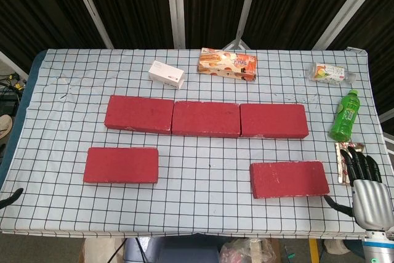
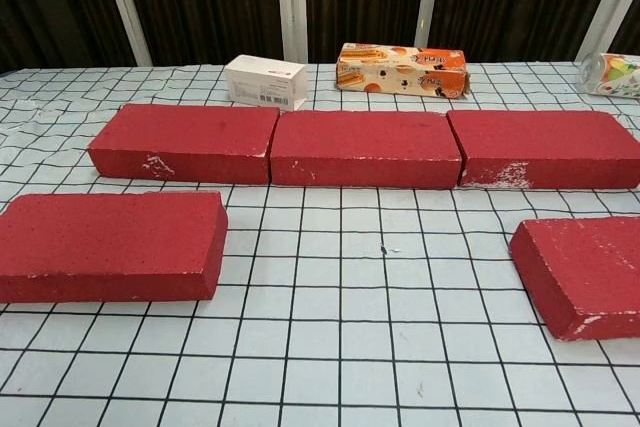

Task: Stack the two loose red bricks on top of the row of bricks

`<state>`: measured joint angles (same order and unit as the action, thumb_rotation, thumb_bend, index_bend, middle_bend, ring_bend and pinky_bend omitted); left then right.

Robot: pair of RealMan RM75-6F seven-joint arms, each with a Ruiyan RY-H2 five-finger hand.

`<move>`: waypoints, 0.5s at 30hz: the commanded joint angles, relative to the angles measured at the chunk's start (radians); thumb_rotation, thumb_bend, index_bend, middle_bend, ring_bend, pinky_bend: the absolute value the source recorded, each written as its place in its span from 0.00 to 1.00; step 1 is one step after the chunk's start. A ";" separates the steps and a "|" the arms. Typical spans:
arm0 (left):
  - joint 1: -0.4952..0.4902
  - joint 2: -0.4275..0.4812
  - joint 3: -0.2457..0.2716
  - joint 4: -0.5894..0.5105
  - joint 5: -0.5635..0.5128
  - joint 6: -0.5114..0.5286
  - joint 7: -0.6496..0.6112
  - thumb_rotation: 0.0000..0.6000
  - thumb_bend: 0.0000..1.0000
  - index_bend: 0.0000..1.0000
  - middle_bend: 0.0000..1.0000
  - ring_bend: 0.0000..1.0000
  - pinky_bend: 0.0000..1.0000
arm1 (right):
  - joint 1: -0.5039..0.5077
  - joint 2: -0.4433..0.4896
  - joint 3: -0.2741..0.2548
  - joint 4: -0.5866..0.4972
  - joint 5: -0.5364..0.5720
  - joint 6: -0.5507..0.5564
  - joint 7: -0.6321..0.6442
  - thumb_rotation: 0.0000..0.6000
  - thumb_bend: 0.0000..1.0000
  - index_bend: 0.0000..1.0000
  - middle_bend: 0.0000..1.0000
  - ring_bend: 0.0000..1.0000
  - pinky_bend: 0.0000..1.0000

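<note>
Three red bricks lie end to end in a row [image 1: 206, 119] across the middle of the table, seen close up in the chest view as the row [image 2: 365, 147]. One loose red brick [image 1: 121, 165] [image 2: 110, 245] lies in front of the row's left end. The other loose brick [image 1: 289, 178] [image 2: 585, 272] lies in front of its right end. My right hand [image 1: 366, 180] is at the table's front right corner, just right of that brick, fingers stretched out and apart, holding nothing. Only a dark fingertip of my left hand [image 1: 9, 197] shows at the front left edge.
Behind the row stand a white box [image 1: 166, 73] [image 2: 265, 81] and an orange snack box [image 1: 227, 63] [image 2: 402, 69]. A clear bottle [image 1: 331, 72] lies at the back right. A green bottle [image 1: 345, 115] lies on its side just beyond my right hand.
</note>
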<state>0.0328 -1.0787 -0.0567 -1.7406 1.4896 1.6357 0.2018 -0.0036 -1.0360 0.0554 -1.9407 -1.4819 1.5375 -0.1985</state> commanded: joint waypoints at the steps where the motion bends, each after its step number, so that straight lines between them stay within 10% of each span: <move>1: -0.002 0.000 -0.001 0.001 -0.003 -0.003 0.000 1.00 0.00 0.05 0.01 0.00 0.18 | 0.001 -0.002 0.000 0.000 0.002 -0.002 -0.005 1.00 0.15 0.00 0.00 0.00 0.00; 15: -0.002 0.006 0.011 0.001 0.012 -0.012 -0.008 1.00 0.00 0.05 0.01 0.00 0.18 | 0.017 0.062 -0.061 -0.065 -0.005 -0.104 -0.038 1.00 0.15 0.00 0.00 0.00 0.00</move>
<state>0.0305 -1.0738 -0.0471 -1.7392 1.5020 1.6249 0.1947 0.0057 -0.9844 0.0053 -1.9942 -1.4788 1.4501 -0.2268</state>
